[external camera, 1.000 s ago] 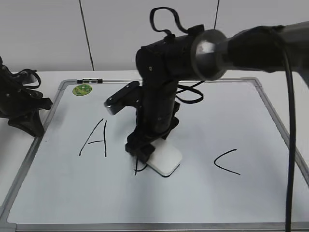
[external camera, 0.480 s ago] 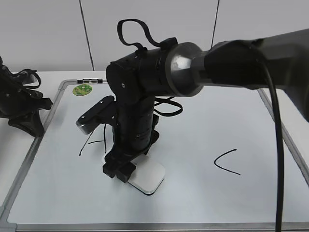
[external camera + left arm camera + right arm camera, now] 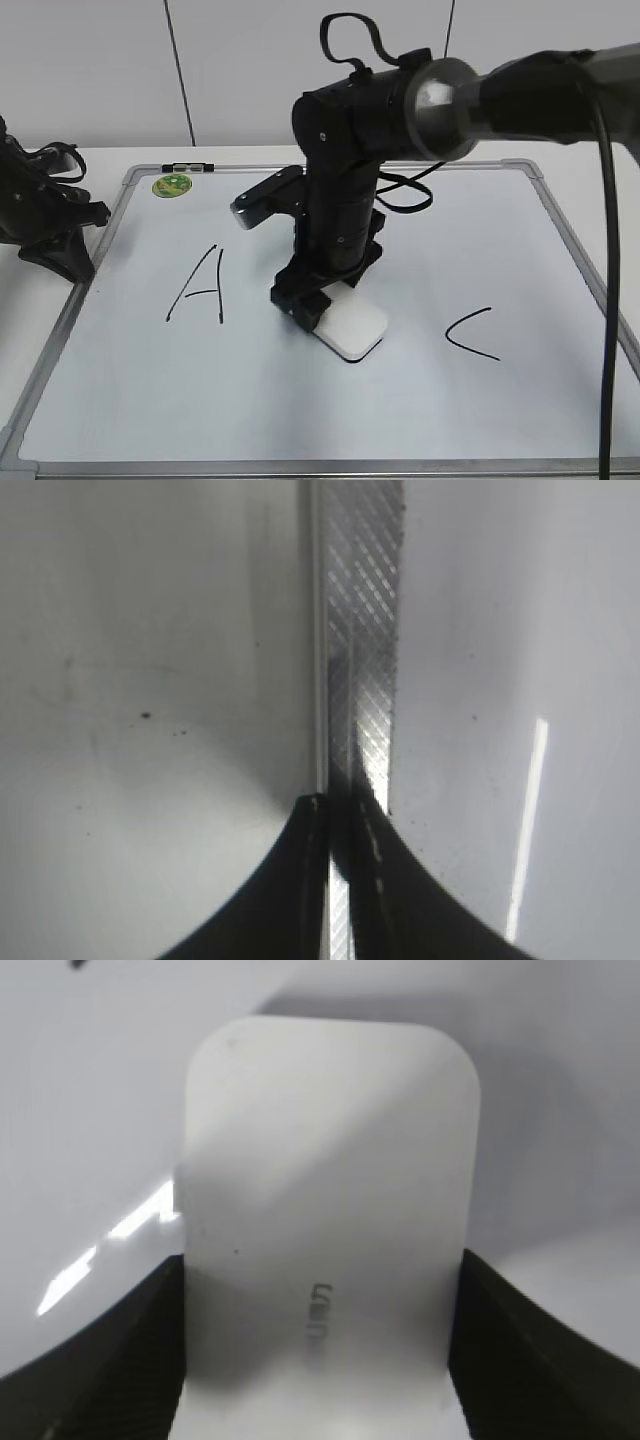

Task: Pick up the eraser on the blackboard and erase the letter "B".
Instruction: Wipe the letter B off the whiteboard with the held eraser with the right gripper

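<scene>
The white eraser (image 3: 352,329) lies flat on the blackboard (image 3: 420,400), between the black "A" (image 3: 199,286) and the black "C" (image 3: 470,334). My right gripper (image 3: 318,308) is shut on the eraser and presses it to the board. In the right wrist view the eraser (image 3: 325,1210) fills the space between both jaws (image 3: 318,1360). No stroke of the letter "B" shows; the arm and eraser cover that spot. My left gripper (image 3: 60,262) rests off the board's left edge; in the left wrist view its jaws (image 3: 340,870) are shut over the board's metal frame (image 3: 362,630).
A round green sticker (image 3: 171,184) and a black marker (image 3: 187,167) sit at the board's far left corner. The right arm (image 3: 500,95) reaches in from the upper right. White table (image 3: 30,300) surrounds the board.
The right gripper swept the eraser left and toward the front, then back right. A black stroke left of the eraser one second ago no longer shows.
</scene>
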Robot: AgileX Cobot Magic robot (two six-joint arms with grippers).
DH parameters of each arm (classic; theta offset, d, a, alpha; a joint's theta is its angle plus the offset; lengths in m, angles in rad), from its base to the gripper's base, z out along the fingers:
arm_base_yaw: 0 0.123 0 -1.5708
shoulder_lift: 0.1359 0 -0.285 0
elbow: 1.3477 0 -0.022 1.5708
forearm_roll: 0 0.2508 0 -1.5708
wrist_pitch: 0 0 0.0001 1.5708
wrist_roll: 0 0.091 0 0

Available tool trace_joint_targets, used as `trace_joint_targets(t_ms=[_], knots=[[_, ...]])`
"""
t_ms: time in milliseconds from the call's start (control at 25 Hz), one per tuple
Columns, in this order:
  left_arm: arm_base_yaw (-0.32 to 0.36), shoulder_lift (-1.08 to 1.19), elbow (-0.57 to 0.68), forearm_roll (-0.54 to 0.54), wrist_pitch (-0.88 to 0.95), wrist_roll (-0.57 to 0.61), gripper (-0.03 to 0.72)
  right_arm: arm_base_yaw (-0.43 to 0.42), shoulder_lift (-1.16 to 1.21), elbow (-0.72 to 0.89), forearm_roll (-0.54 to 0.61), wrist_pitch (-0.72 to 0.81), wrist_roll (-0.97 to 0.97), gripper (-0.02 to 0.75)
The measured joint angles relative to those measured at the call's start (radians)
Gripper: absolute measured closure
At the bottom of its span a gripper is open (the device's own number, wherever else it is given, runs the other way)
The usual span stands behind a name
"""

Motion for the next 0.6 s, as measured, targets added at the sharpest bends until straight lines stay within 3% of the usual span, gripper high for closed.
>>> trace_joint_targets(t_ms=[280, 600], knots=[[0.0, 0.0, 0.0, -0.001, 0.0, 0.0, 0.663, -0.114, 0.003, -0.029, -0.105, -0.011, 0.036, 0.203], [0.0, 0.0, 0.0, -0.001, 0.0, 0.0, 0.662, -0.154, -0.008, -0.194, -0.149, 0.056, 0.04, 0.203]])
